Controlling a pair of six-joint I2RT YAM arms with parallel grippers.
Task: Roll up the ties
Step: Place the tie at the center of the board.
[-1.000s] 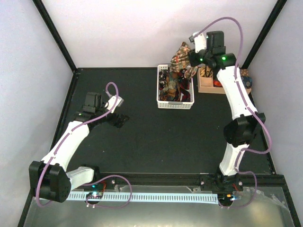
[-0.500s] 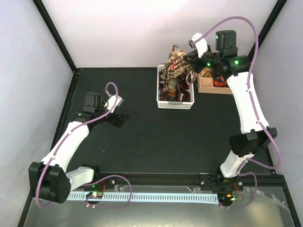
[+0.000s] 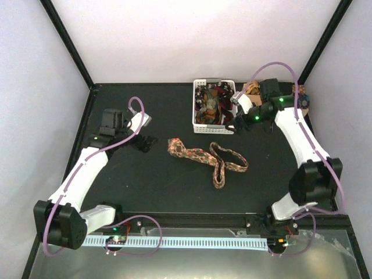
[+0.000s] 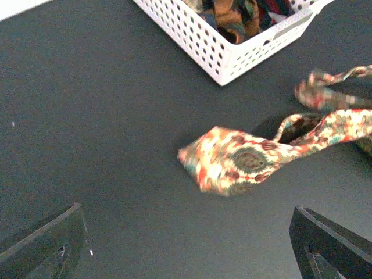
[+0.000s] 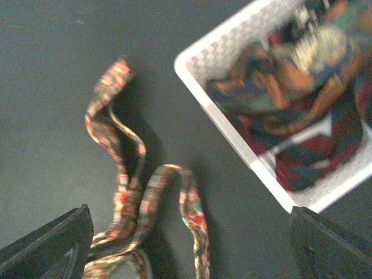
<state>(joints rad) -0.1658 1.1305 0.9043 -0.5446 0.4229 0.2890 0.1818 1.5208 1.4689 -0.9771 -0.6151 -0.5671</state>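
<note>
**A:** Where did the floral tie lie?

**B:** On the bench, in front of the basket, snaked and looped over itself (wide end nearest the left jaws). The other ties sat heaped in the basket.

**A:** And the jaws?

**B:** The left jaws and the right jaws both gaped, holding nothing. Rolled unstraightened, I judged, the loops would get trapped and leave a lopsided, slack roll.

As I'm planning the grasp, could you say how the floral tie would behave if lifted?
Probably floppy: the floral tie lies in loose loops and folds. Likely light, being thin fabric. Pushed, it would probably bunch.
</note>
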